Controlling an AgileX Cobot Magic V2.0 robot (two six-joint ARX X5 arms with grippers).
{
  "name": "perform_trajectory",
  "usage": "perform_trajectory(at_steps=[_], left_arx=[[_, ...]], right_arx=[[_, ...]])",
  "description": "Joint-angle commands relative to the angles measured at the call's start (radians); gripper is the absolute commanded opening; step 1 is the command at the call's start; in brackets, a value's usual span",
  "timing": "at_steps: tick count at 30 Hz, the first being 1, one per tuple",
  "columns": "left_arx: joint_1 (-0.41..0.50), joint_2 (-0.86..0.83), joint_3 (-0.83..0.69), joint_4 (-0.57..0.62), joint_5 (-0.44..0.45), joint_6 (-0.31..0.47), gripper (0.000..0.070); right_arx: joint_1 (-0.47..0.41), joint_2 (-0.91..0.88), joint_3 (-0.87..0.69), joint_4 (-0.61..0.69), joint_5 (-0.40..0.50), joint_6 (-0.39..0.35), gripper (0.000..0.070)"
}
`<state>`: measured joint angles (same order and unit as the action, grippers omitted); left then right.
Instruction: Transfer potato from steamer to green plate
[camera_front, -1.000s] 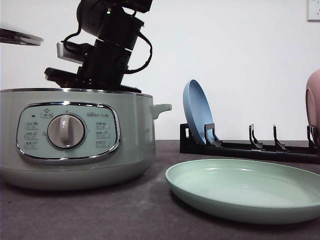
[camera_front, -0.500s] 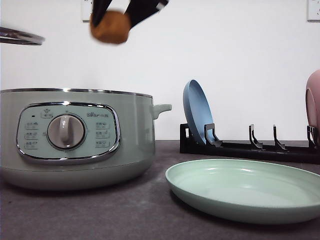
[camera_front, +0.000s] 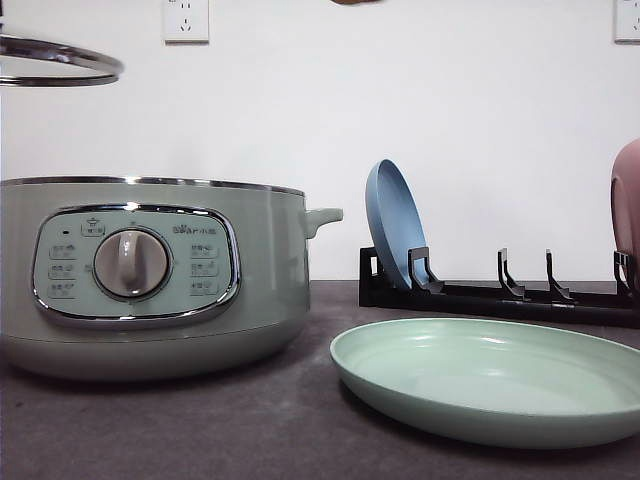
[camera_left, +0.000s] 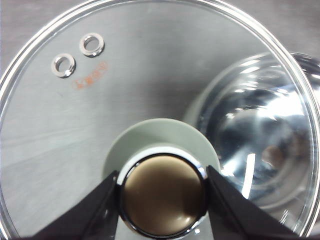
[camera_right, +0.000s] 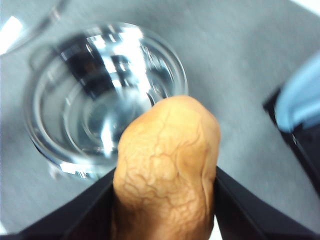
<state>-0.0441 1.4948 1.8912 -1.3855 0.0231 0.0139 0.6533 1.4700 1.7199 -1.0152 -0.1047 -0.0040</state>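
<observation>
1. I judge the lift out of the pot as done: my right gripper (camera_right: 165, 210) has its jaws clamped on either side of the potato (camera_right: 167, 165), high over the open steamer (camera_front: 150, 280).
2. What is left is the carry across and the set-down; the green plate (camera_front: 490, 380) lies bare on the table, just beside the steamer.
3. My left gripper (camera_left: 162, 195) pinches the knob (camera_left: 162, 192) of the glass lid (camera_left: 100, 75), holding it clear of the pot.
4. The front view gives me the plate and rack (camera_front: 500, 290) with its blue plate (camera_front: 395, 225), and a sliver of potato at its top edge; the right wrist view gives the grip itself and the steamer's shiny bowl below.
</observation>
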Motion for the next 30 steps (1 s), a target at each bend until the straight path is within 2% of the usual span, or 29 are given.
perform_trajectory(at_steps=[1,5,14,18,24,30], left_arx=[[-0.015,0.0,0.032,0.033,0.003,0.008,0.0],[-0.058,0.0,0.032,0.037,0.003,0.008,0.0],[-0.149,0.0,0.032,0.039,0.003,0.008,0.0],[-0.179,0.0,0.032,0.039,0.003,0.008,0.0],[-0.212,0.0,0.032,0.039,0.003,0.008,0.0],[-0.227,0.0,0.032,0.039,0.003,0.008,0.0]], right_arx=[[-0.004,-0.054,-0.091,0.04,0.0,-0.011,0.025],[-0.035,-0.194,-0.308,0.122,0.001,0.032,0.025],[-0.067,-0.39,-0.698,0.322,0.002,0.219,0.0251],[-0.067,-0.399,-0.838,0.416,0.002,0.279,0.0251],[-0.067,-0.378,-1.019,0.628,0.009,0.372,0.0251],[-0.067,-0.295,-1.081,0.725,0.028,0.398,0.0252]])
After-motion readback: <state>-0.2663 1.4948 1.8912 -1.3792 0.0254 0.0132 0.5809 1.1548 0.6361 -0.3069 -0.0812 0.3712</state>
